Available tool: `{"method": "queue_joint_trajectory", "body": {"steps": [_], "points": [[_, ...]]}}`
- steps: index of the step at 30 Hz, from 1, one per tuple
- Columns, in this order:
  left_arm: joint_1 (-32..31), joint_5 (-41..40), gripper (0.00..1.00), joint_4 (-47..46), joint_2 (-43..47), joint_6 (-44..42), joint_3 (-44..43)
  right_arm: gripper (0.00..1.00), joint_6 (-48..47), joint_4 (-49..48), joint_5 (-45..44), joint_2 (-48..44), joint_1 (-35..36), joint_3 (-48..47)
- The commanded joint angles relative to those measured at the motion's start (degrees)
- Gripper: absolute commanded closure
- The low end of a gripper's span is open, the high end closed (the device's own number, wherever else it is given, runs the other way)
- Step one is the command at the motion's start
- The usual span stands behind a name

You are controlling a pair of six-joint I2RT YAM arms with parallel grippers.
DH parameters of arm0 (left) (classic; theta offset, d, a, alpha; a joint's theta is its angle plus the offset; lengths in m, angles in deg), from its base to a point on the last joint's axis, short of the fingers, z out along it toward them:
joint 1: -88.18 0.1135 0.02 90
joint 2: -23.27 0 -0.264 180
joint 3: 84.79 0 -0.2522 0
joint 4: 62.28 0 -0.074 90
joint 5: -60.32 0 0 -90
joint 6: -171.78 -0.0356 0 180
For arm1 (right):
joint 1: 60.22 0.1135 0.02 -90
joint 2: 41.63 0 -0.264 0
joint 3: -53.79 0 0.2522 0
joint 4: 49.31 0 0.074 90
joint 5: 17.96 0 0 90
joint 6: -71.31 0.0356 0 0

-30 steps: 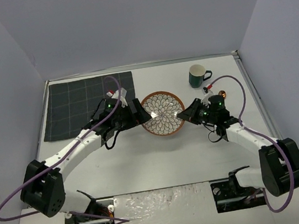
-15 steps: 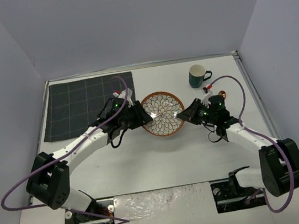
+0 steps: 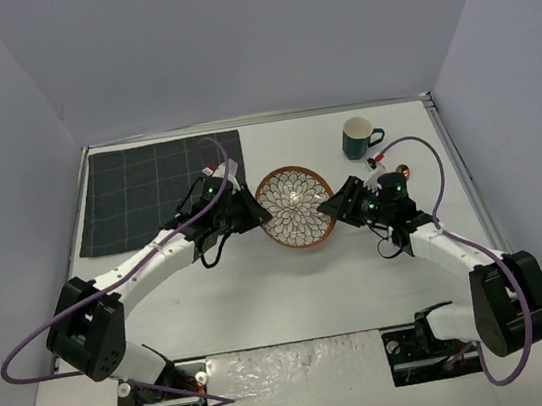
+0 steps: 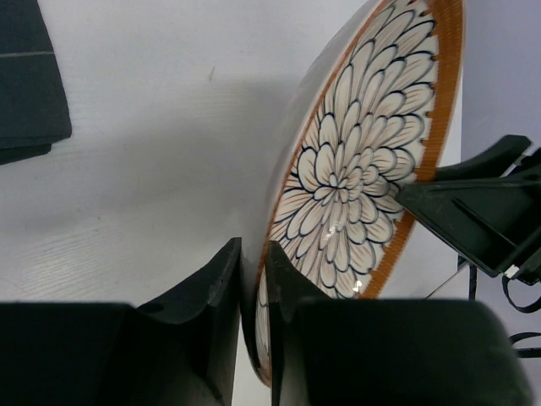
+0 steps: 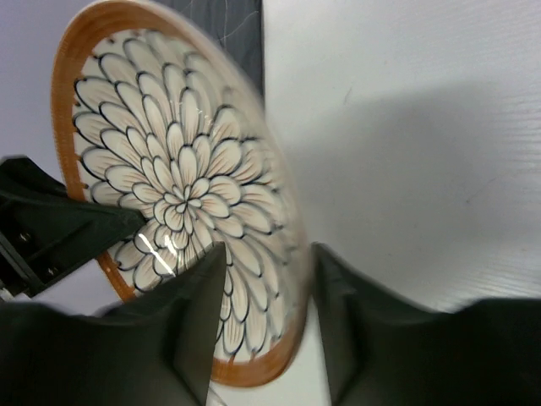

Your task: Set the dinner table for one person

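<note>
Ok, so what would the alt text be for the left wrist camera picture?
Close-up from the left gripper: its two black fingers pinch the rim of a plate with a flower pattern and orange border, over the white dinner table. The right gripper shows at the plate's far edge; a dark cloth corner sits top left.

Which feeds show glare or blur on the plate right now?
Top external: a bright glint near the middle of the plate. Right wrist: the plate's near rim is smeared, and the right pincer is out of focus. Left wrist: pattern sharp, tiny glints, the plate's shadow on the dinner table.
</note>
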Motion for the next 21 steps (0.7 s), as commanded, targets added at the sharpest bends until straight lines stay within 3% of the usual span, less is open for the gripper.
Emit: {"method": "queue_joint_trajectory", "body": {"steps": [1,3,4,7,13,21], "points": [[0.0,-0.91,1.0,-3.28,4.16,-2.29,0.02,0.47,-4.48,-2.86,-0.2,-2.12,0.85,-4.65],[0.65,-0.47,1.0,-4.1,5.16,-2.21,0.84,0.31,-6.38,-1.04,-1.2,-2.08,0.94,-4.82],[0.99,-0.3,1.0,-4.36,5.67,-2.12,1.27,0.31,-6.4,-1.02,-1.55,-2.07,0.85,-4.82],[2.92,1.75,1.0,-6.8,7.48,-1.42,3.16,0.18,-8.45,0.25,-2.21,-1.51,0.85,-5.13],[10.67,6.01,1.0,-9.6,12.19,0.72,7.19,0.08,-13.16,6.81,-4.48,-3.24,0.67,-7.69],[31.2,9.51,1.0,-11.13,16.18,2.93,8.93,0.0,-17.57,12.17,-8.6,-9.16,0.67,-8.95]]}}
